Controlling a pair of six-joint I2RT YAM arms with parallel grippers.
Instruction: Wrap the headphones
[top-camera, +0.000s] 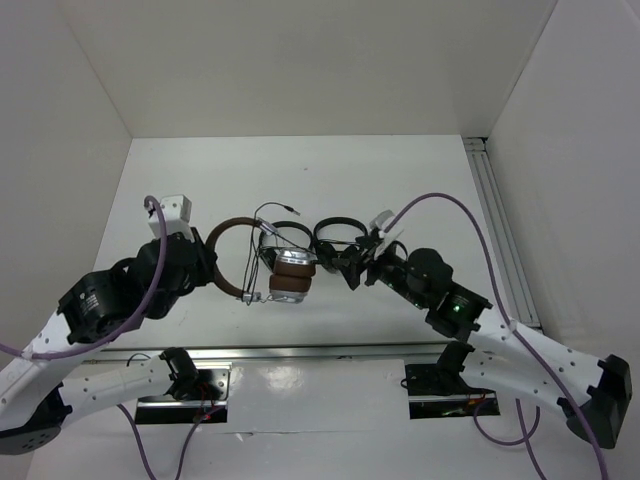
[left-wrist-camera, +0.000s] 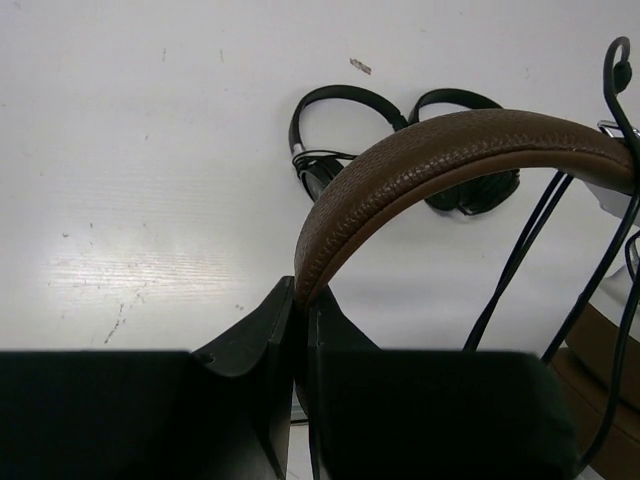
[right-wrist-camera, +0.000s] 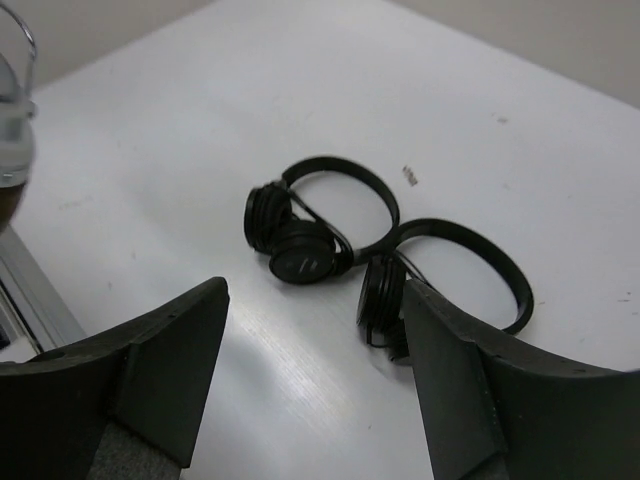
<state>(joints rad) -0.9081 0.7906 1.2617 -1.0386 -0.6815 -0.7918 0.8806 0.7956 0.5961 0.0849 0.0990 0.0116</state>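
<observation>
Two grippers, one job. Left gripper (left-wrist-camera: 300, 330) pressed tight on brown headband (left-wrist-camera: 450, 140), close to its middle. Headphones (top-camera: 288, 275) look lifted over counter (top-camera: 350, 170), in middle, between both arms. Right gripper (right-wrist-camera: 312, 320) spread wide, holds nothing, hangs above two small black headphones (right-wrist-camera: 298, 262).

Guess: headband stiff and springy, good place to hold. Silver ear cups (top-camera: 293, 285) likely heavy and smooth, may swing or twist. Cable (left-wrist-camera: 520, 250) thin, floppy, slips easy. Best take cable gently near loose end. No hard pull where it joins cup.
</observation>
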